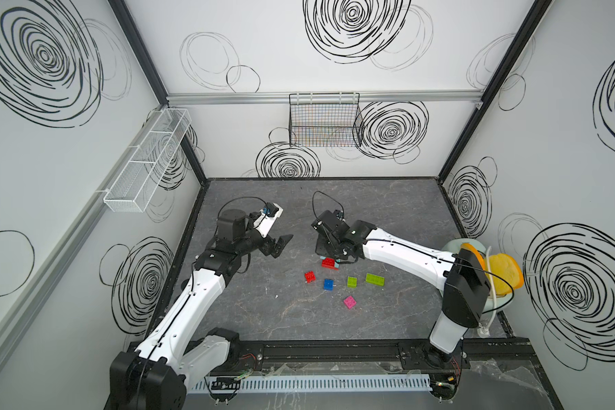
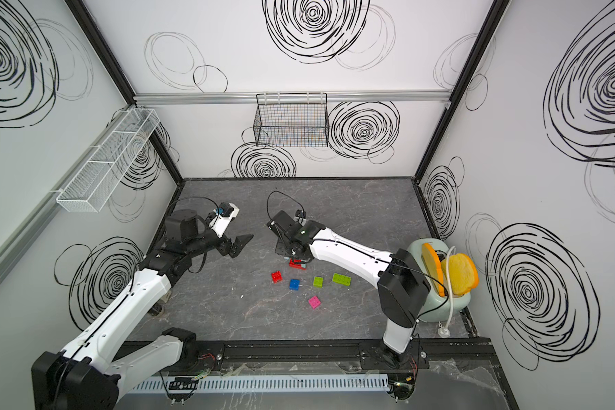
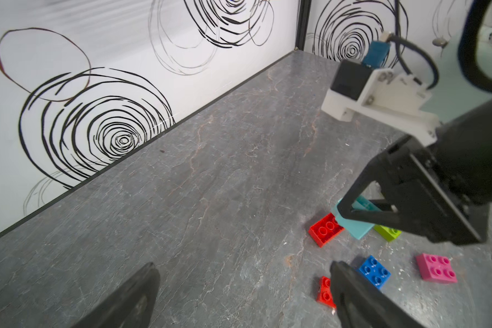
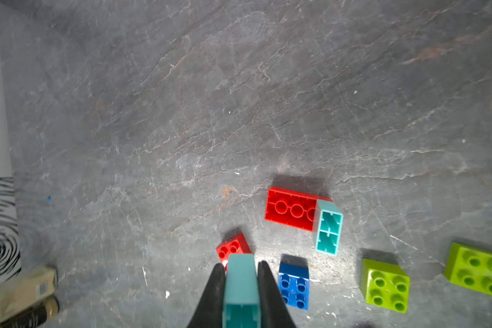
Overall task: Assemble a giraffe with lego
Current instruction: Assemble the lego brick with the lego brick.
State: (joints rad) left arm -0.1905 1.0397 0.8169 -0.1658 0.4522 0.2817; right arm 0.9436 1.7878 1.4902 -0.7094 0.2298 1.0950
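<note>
Okay, my right wrist view shows it best: right gripper [image 4: 241, 264] clamps light-blue studded plastic brick [image 4: 241, 286]; left gripper [image 1: 281, 245] spread; black wire basket [image 1: 323, 106] contents unclear.

The grey marbled desk [image 1: 387, 213] carries, at lower centre of a top view, a small red brick [image 1: 309, 276], blue brick [image 1: 328, 284], small lime brick [image 1: 352, 282], long lime brick [image 1: 374, 279], pink brick [image 1: 350, 302] and a long red brick [image 1: 328, 263] touching a light-blue brick [image 4: 328, 227]. A pale-green toaster [image 2: 458, 305] stands at the desk's right edge.

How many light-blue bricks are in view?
2. One light-blue brick is clamped between the jaws of the right gripper; the second light-blue brick sits against one end of the long red brick. None looks hidden.
</note>
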